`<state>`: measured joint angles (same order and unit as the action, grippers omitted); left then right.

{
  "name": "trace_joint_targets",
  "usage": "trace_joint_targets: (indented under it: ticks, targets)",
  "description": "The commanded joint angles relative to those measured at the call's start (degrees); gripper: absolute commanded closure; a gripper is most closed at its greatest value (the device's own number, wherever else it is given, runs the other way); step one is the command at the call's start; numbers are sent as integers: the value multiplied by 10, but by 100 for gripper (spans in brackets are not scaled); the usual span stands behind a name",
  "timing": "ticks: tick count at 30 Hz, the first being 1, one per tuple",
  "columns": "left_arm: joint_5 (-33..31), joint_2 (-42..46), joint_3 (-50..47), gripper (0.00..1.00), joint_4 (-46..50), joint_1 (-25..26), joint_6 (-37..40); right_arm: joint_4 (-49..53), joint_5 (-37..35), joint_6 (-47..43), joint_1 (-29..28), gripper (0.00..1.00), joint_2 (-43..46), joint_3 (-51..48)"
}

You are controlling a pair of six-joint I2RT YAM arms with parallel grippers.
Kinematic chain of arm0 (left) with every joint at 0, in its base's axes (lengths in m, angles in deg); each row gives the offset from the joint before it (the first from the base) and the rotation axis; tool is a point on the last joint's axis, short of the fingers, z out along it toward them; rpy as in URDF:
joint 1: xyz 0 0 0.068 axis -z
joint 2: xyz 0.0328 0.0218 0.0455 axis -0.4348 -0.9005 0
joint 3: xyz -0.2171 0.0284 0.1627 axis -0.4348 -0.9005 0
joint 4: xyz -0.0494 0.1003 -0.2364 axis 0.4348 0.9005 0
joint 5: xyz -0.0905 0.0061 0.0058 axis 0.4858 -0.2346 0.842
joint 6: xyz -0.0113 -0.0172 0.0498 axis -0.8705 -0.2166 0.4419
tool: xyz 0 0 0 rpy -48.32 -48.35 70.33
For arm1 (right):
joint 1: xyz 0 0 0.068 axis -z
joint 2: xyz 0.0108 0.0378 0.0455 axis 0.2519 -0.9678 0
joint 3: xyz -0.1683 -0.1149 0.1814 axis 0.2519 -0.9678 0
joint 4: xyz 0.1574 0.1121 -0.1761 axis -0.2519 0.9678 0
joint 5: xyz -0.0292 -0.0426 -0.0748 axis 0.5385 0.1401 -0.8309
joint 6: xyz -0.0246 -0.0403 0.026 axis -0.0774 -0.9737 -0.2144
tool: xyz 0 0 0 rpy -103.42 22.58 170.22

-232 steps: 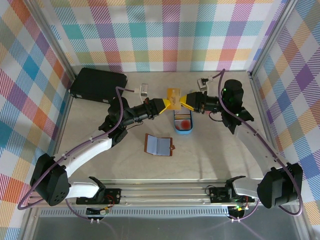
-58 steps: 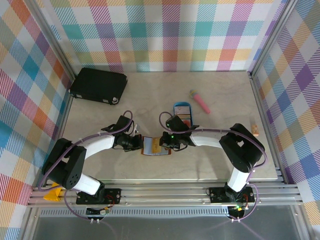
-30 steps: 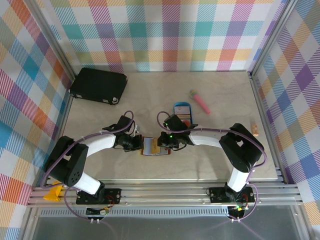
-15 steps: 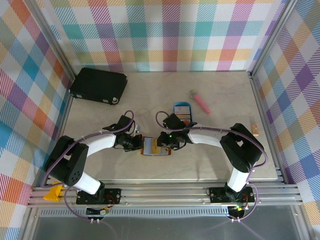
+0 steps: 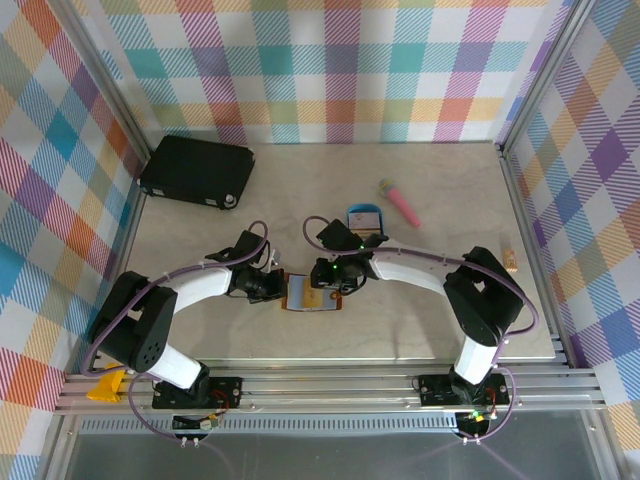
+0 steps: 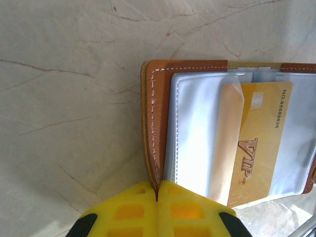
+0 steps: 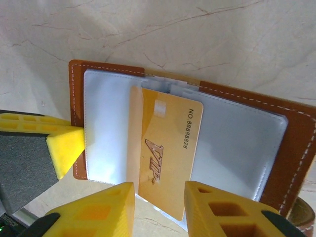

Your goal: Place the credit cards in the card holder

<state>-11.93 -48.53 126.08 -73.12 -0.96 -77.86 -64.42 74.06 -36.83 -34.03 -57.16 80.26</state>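
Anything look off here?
Gold VIP card sits skewed in the card holder, only partly tucked in. Its free side lies over the holder's open pages between the fingers of the open right claw.

"VIP" and "NO 8888826" on the gold credit card (image 7: 165, 153)

Left arm (image 5: 190, 292) and right arm (image 5: 410, 268) bend low over the middle of the table (image 5: 450, 200), tips nearly meeting. Left gripper (image 6: 158, 195) pressed closed, right gripper (image 7: 159, 192) with jaws parted.
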Motion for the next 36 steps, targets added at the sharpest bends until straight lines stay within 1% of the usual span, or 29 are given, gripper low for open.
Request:
trace_joint_targets:
  ticks: [1,10,18,28,36]
  targets:
    - [-2,-1,2,100,21,-3,13,40,-8,-18,-9,67,-26,26]
    - [2,-1,1,100,18,-3,13,98,-32,-34,-27,66,-71,87]
    - [3,-1,-1,100,17,-3,12,112,-32,-38,-33,66,-101,112]
    - [9,-2,0,100,15,-3,12,106,-22,-39,-35,66,-133,128]
    - [11,-12,-1,100,11,-3,11,72,4,-35,-35,66,-133,122]
